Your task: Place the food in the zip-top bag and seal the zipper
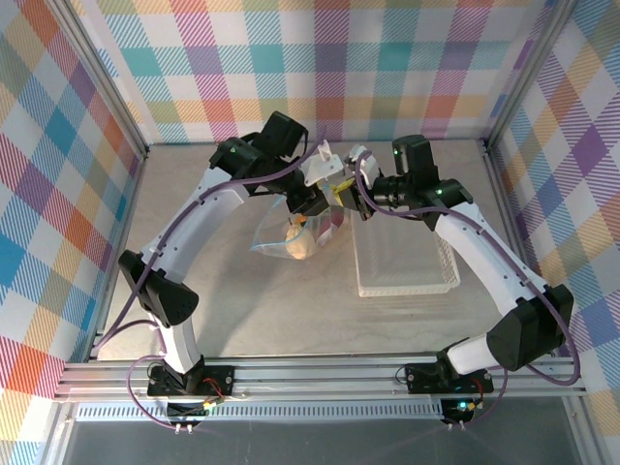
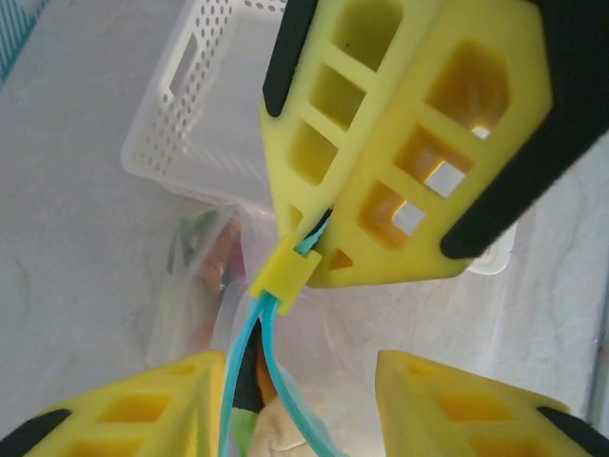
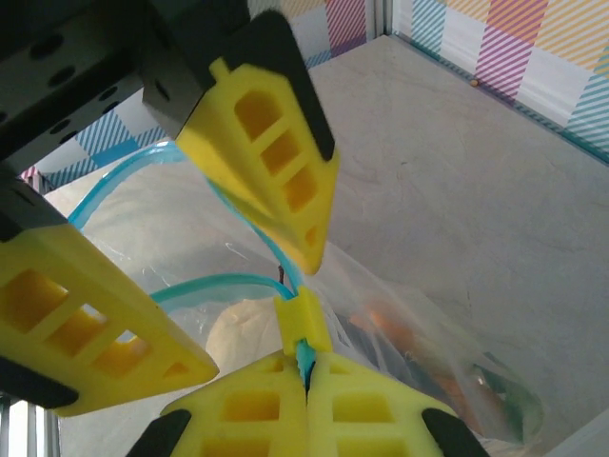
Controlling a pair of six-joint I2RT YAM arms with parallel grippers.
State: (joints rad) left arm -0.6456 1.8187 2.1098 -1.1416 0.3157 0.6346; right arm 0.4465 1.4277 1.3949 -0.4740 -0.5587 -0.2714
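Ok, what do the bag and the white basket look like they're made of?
The zip-top bag: thin clear plastic film, probably, glossy and crinkled, food showing through. The basket: rigid white plastic, it seems, with moulded rows of holes.

The table (image 1: 194, 242) presents a pale grey, stone-patterned surface, which also appears in the left wrist view (image 2: 67, 238) and the right wrist view (image 3: 476, 162). A white lattice basket (image 1: 407, 289) stands upright on it, right of centre, open side up. Its perforated walls and a slotted handle opening are visible at close range (image 2: 190, 124). Multicoloured plaid wall panels (image 1: 339, 68) enclose the table on three sides (image 3: 533, 48). Aluminium corner posts (image 1: 107, 87) rise at the rear corners, and an aluminium rail (image 1: 320, 373) runs along the near edge.
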